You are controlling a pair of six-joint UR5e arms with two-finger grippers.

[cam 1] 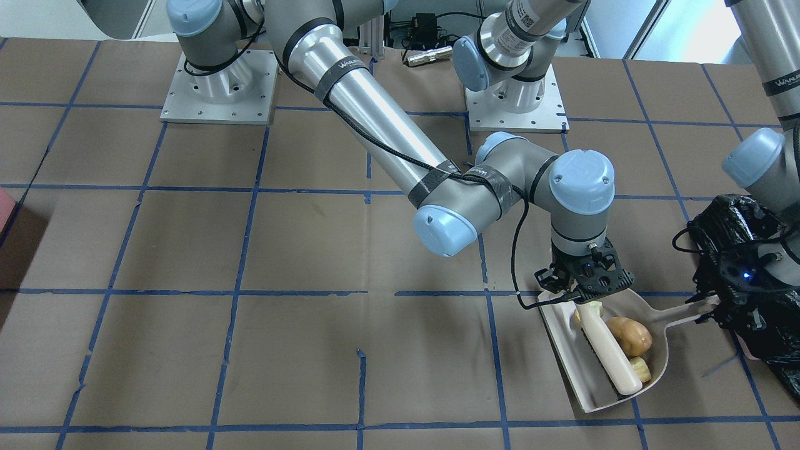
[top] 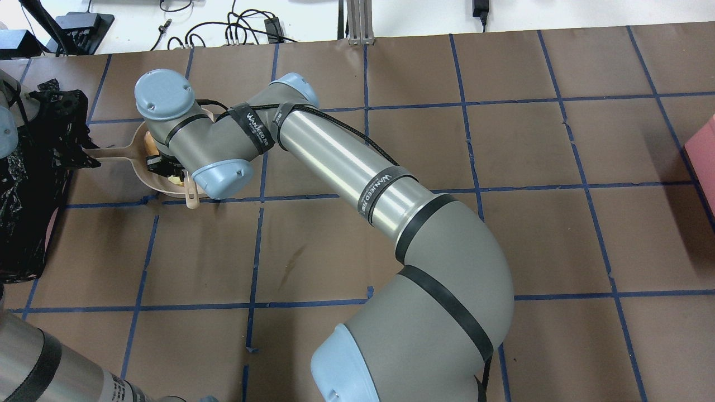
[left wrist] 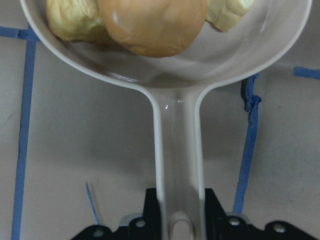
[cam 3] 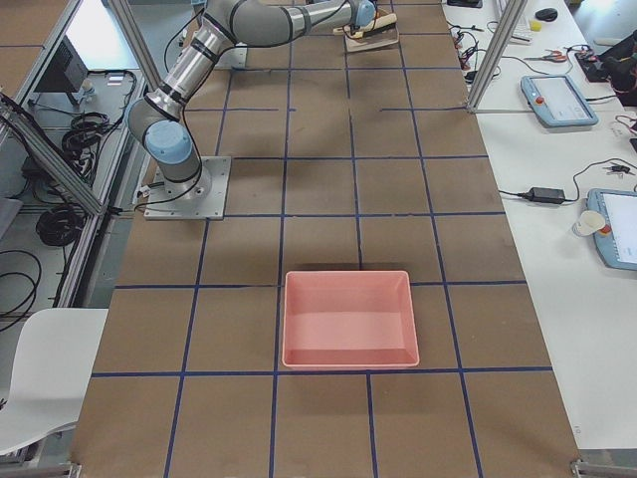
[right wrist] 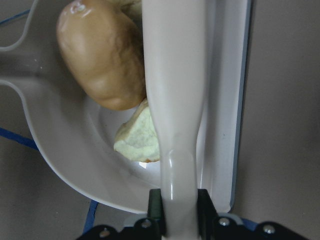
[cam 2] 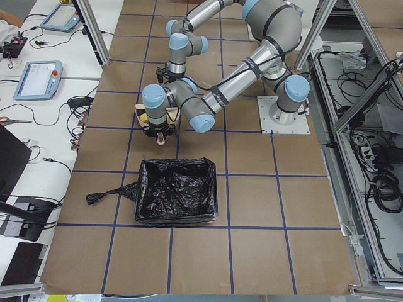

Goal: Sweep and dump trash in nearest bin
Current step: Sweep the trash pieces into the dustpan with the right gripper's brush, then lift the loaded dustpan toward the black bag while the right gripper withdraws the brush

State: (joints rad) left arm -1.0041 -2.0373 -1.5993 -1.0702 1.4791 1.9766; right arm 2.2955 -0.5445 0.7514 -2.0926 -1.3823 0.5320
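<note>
A cream dustpan (cam 1: 578,369) lay on the brown, blue-taped desk (cam 1: 250,250), toward the robot's left side. Seen from across the desk, its mouth-to-handle axis ran from about 8 o'clock to 2 o'clock. The open mouth faced 8 o'clock. The thin dustpan handle (cam 1: 684,311) pointed to 2 o'clock, toward the bin (cam 2: 177,163), a container lined with crinkled black plastic standing near the handle's end. The left end effector (left wrist: 179,207) was clamped narrowly on the tip of that handle.

All the trash sat inside the pan, near its back wall. A tan potato-like lump (cam 1: 630,335) lay in the middle. A pale yellow-green chunk (right wrist: 137,137) was at its 11 o'clock, and a bread-like piece (cam 1: 640,369) at its 5 o'clock.

A white sweeping tool (cam 1: 609,353) lay across the pan on the mouth side of the trash, touching the lump. Its long axis ran from 11 o'clock to 5 o'clock. The right end effector (right wrist: 179,202) gripped its 11 o'clock end with jaws drawn narrow, the right arm reaching across the desk.

A pink tray (cam 3: 348,276) sat well apart, toward the robot's right end of the desk.
</note>
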